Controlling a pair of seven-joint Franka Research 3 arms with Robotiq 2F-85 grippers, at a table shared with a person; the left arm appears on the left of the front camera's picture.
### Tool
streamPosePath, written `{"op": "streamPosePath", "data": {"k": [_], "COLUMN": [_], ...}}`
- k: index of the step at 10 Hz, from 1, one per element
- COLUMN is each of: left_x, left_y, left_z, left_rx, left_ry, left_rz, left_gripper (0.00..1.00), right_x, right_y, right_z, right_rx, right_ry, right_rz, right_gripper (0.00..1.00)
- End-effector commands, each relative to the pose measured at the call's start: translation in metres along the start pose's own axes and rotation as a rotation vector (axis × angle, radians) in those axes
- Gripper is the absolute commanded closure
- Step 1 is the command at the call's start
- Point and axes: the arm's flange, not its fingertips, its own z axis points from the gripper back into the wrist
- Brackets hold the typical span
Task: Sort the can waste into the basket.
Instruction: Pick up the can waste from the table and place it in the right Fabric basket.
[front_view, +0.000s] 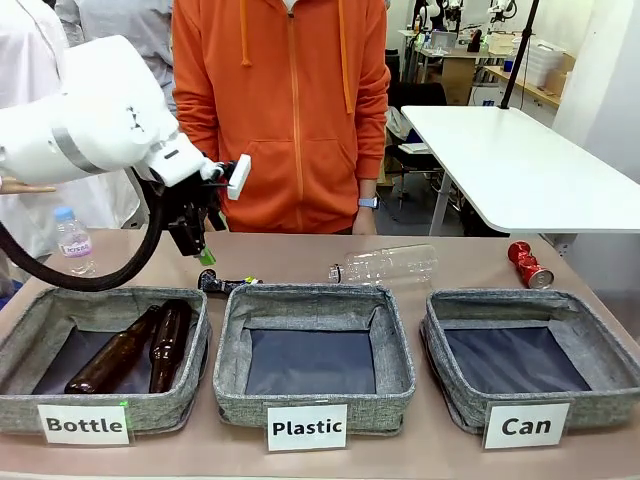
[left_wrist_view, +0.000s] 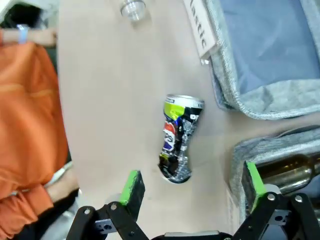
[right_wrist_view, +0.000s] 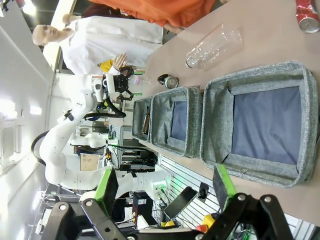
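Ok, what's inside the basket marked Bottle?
Two brown glass bottles lie side by side on its dark lining. The Bottle basket has a near wall that hides the front of its floor.

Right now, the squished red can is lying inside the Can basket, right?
Not quite. The squished red can is lying on the table behind the Can basket, not inside it. The front view shows it.

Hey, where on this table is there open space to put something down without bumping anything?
Bare tabletop lies between the clear plastic bottle and the red can, behind the Can basket. Another patch sits between the black can and that bottle. Crowded: left rear, where the open left claw hangs over the black can.
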Motion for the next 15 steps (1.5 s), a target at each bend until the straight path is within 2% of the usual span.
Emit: {"op": "streamPosePath", "data": {"k": [1, 3, 6, 9, 15], "left_x": [0.011, 0.013, 0.019, 0.011, 0.001], "left_y": [0.016, 0.026, 0.032, 0.032, 0.033], "left_z": [-0.009, -0.036, -0.065, -0.088, -0.121], "left_rx": [-0.051, -0.044, 0.002, -0.026, -0.047], "left_ry": [0.079, 0.153, 0.169, 0.242, 0.26], "left_rz": [0.074, 0.129, 0.139, 0.131, 0.126], "left_gripper": [0.0, 0.0, 0.0, 0.0, 0.0], "right_x": [0.0, 0.0, 0.0, 0.0, 0.0], "right_y": [0.0, 0.0, 0.0, 0.0, 0.0], "right_z": [0.001, 0.001, 0.001, 0.001, 0.001], "right_rx": [0.018, 0.018, 0.018, 0.018, 0.018], "right_ry": [-0.006, -0.006, -0.006, -0.006, -0.006], "right_rz": [0.027, 0.027, 0.027, 0.027, 0.027], "right_gripper": [0.0, 0.0, 0.0, 0.0, 0.0]}}
